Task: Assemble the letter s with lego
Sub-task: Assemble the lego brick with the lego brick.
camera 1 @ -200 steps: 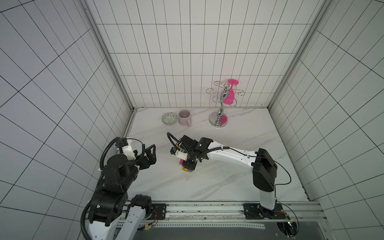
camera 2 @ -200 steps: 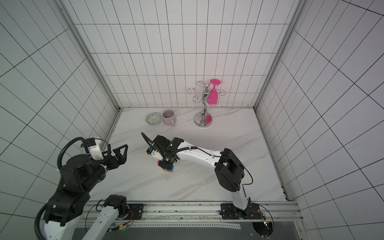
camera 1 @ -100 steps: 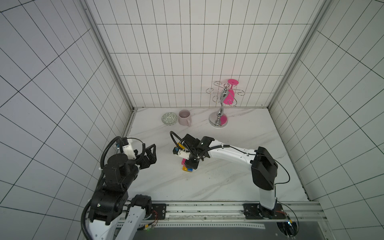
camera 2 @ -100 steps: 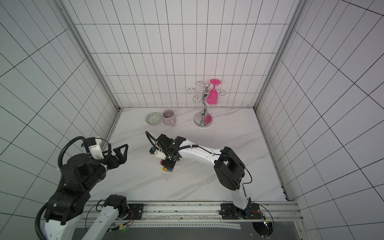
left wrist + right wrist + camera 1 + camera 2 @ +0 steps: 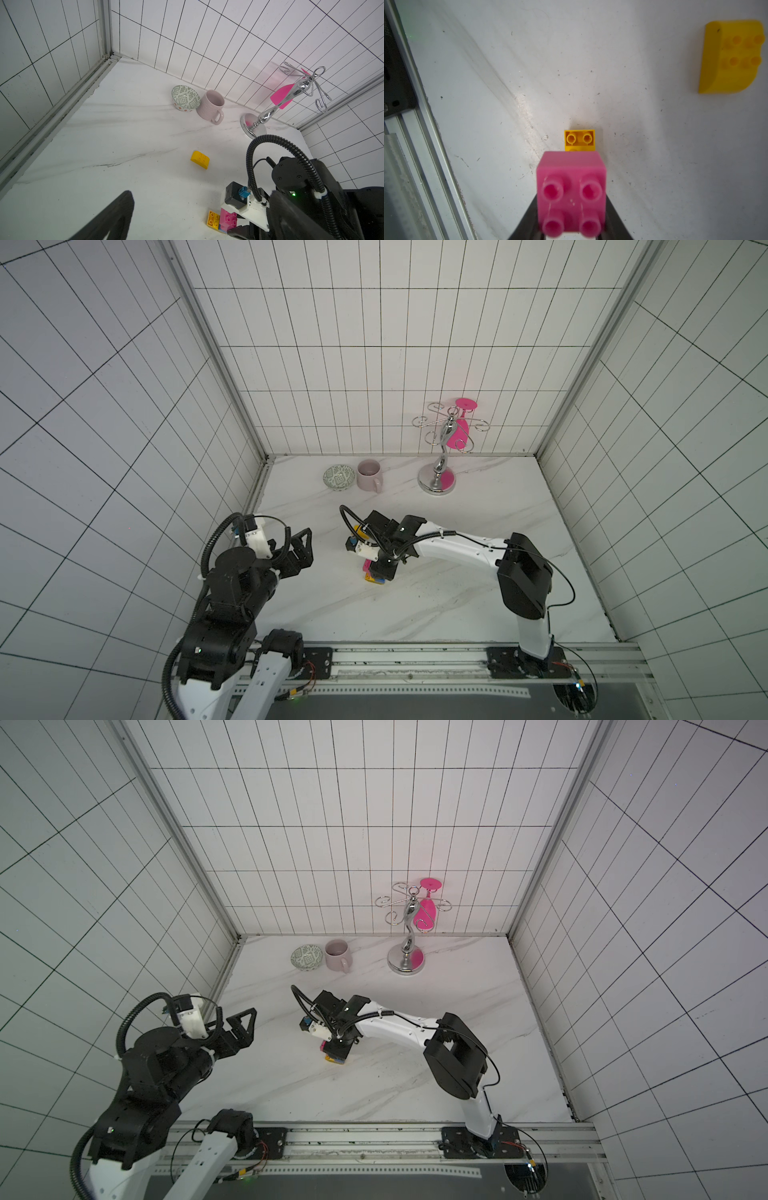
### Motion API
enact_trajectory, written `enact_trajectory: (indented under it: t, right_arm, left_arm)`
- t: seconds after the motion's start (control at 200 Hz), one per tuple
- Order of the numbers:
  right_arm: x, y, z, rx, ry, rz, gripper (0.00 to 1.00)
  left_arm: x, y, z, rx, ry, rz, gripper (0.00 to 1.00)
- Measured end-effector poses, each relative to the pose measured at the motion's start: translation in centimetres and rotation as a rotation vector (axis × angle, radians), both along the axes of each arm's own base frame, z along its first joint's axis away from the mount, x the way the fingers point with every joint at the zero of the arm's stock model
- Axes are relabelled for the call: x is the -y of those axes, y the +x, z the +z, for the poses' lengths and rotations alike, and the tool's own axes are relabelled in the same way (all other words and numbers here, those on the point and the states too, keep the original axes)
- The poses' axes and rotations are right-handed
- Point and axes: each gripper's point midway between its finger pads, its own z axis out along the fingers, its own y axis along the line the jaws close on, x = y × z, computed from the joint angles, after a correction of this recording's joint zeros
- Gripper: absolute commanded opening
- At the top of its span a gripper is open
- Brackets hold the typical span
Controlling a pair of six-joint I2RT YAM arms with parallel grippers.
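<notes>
My right gripper [image 5: 380, 572] [image 5: 572, 209] is shut on a pink square brick [image 5: 571, 193] [image 5: 228, 220]. The pink brick is held above a blue brick [image 5: 223, 231] and a flat yellow brick [image 5: 213, 220] [image 5: 579, 139] [image 5: 371, 578] on the table. A second yellow brick [image 5: 200, 159] [image 5: 733, 60], with a rounded edge, lies loose a little farther back. My left gripper [image 5: 301, 547] [image 5: 241, 1027] hangs open and empty to the left, well away from the bricks.
A patterned bowl [image 5: 339, 477] and a pale pink mug [image 5: 370, 475] stand at the back. A chrome glass rack [image 5: 438, 479] with a pink glass [image 5: 459, 429] stands at the back right. A metal rail [image 5: 415, 659] runs along the table's front edge.
The right gripper with the pink brick has shifted slightly over the yellow and blue bricks. The left arm has not moved.
</notes>
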Motion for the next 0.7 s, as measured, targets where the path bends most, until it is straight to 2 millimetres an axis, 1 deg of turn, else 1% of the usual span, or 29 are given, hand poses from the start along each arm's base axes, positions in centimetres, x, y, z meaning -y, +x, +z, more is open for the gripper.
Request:
enact_trajectory:
  t: [0.36, 0.7]
  right_arm:
    - [0.4, -0.2, -1.3, -0.015, -0.028, 0.0, 0.11]
    - [0.2, 0.0, -1.3, -0.006, -0.024, 0.001, 0.11]
  left_arm:
    - [0.0, 0.1, -0.3, -0.008, 0.001, 0.0, 0.99]
    - [0.0, 0.1, -0.3, -0.006, 0.001, 0.0, 0.99]
